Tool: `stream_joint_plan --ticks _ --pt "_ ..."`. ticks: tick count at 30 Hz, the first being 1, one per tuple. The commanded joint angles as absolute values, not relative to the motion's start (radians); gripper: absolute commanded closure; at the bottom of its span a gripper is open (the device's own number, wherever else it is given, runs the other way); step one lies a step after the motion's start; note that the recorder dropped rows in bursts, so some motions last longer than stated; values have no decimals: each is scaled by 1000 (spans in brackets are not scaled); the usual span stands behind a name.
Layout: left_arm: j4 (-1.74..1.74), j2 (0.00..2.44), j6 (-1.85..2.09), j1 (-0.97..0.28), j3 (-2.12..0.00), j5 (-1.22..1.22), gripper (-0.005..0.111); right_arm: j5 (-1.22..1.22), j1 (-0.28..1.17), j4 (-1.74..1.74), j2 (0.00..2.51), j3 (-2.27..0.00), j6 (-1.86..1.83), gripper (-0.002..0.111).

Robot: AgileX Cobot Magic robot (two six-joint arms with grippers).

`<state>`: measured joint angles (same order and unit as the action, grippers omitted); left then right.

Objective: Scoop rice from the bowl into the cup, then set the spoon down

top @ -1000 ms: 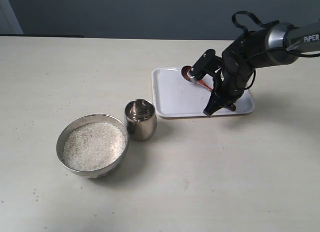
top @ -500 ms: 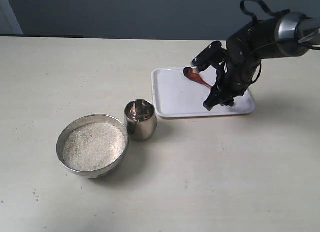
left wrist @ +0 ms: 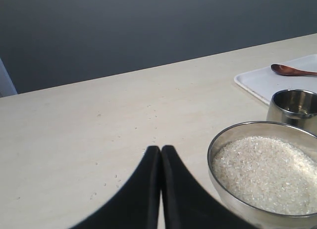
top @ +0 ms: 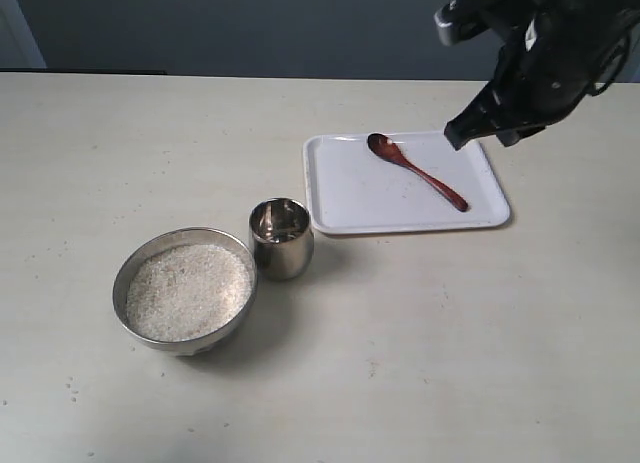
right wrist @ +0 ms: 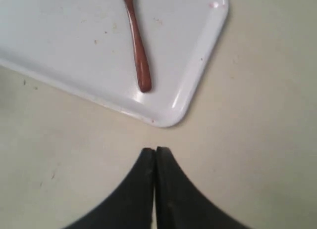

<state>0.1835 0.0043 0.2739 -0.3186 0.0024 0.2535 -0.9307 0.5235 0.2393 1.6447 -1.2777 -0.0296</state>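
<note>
Your right jaws hang closed and empty, apart from the spoon point(top: 417, 171), which lies flat on the white tray point(top: 345, 188) ahead of them: still lifting away, job likely finished. Left jaws closed, idle beside the bowl point(top: 180, 345).

cup point(top: 281, 241) just beside bowl point(top: 121, 283), tray point(top: 350, 195) near cup, spoon point(top: 420, 173) reachable from above, bare table point(top: 420, 363) in front

No text, label, brand, number or sign is readable in any view. Visible faces of the arm point(top: 565, 43), the white tray point(top: 350, 188), the cup point(top: 283, 253) and the bowl point(top: 180, 345) read as plain surfaces, same for the table point(top: 450, 333).
</note>
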Motion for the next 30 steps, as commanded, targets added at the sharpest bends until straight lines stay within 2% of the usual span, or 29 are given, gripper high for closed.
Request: stream_joint_plan --ticks 1,7,20,27,30 --pt "182 0 272 -321 0 239 106 -1078 518 190 1495 -1282 0 108" --pt "182 0 272 -321 0 239 106 -1221 518 142 1317 -1282 0 108" --pt "182 0 272 -321 0 239 106 -1221 518 141 1037 -1278 0 108" --pt "182 0 272 -321 0 239 106 -1195 518 341 961 -1271 340 108" --pt "182 0 272 -321 0 239 106 -1105 496 353 888 -1226 359 108"
